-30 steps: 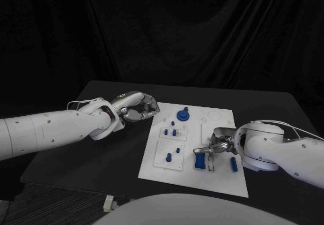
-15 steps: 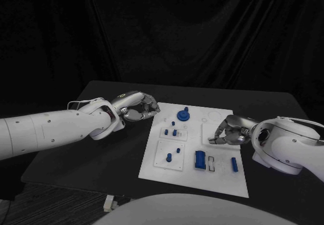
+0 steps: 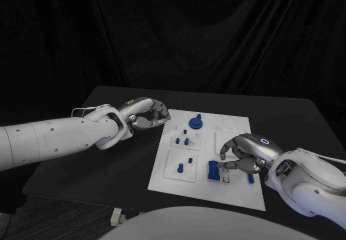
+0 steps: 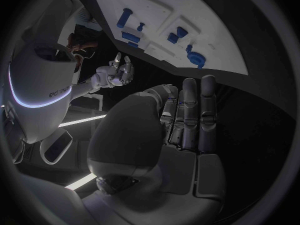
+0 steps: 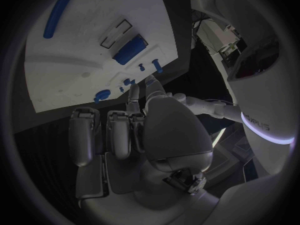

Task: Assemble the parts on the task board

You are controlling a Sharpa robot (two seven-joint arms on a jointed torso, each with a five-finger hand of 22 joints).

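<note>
Board axis: the task board is a white rectangular plate in the middle of the black bench, its long axis running from the near edge away toward the far edge, tilted slightly to the right in the head view.
Board look: flat and white, with raised square plates on its left half and shallow recesses on its right half.
Blue block: a rectangular blue block lies in the right half of the board, its long axis along the board's length; just beside it on the right is a narrow white slot.
Blue bar: a slim blue bar lies flat further right, parallel to the block, near the board's right edge.
Round part: a blue round part with a knob lies flat near the board's far end.
Pegs: small blue pegs stand upright on the left-hand square plates.
Right hand: the right hand hovers over the right half of the board, fingers curved downward and apart, tips near the block and the slot; whether they touch the board I cannot tell. It holds nothing.
Left hand: the left hand sits just off the board's far left corner, fingers curled in toward the palm with nothing in them; the left wrist view shows the fingers lying close together.
</note>
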